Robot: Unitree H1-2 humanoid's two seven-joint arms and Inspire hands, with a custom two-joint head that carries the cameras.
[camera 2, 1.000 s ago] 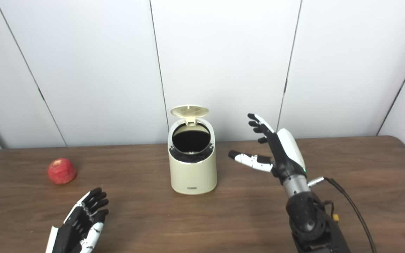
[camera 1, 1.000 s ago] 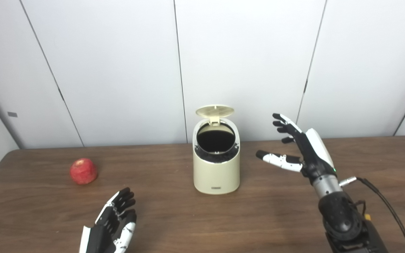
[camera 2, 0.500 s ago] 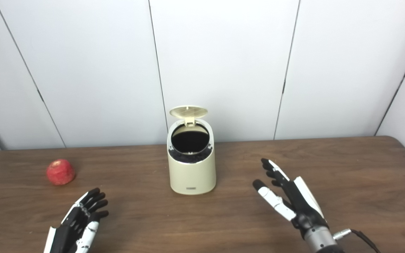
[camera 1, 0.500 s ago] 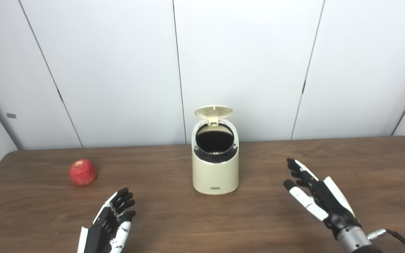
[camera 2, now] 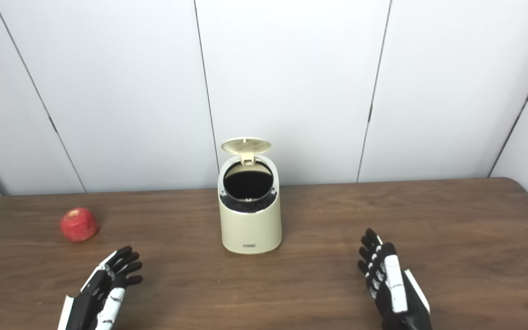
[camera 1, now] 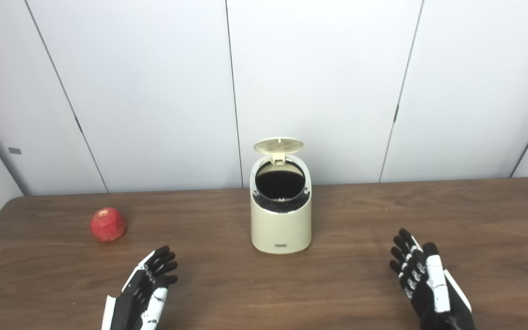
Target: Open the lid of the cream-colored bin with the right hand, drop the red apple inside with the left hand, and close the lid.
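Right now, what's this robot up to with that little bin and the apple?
Nothing is being held at this moment. The cream-colored bin stands mid-table with its lid flipped up and its dark mouth open. The red apple sits untouched on the table, off to the bin's left. The left hand is open near the front edge, short of the apple, and the right hand is open at the near right, apart from the bin.

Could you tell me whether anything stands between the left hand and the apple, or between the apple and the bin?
Nothing visible does. Bare table separates the open left hand from the apple, and the apple from the bin, whose lid is up.
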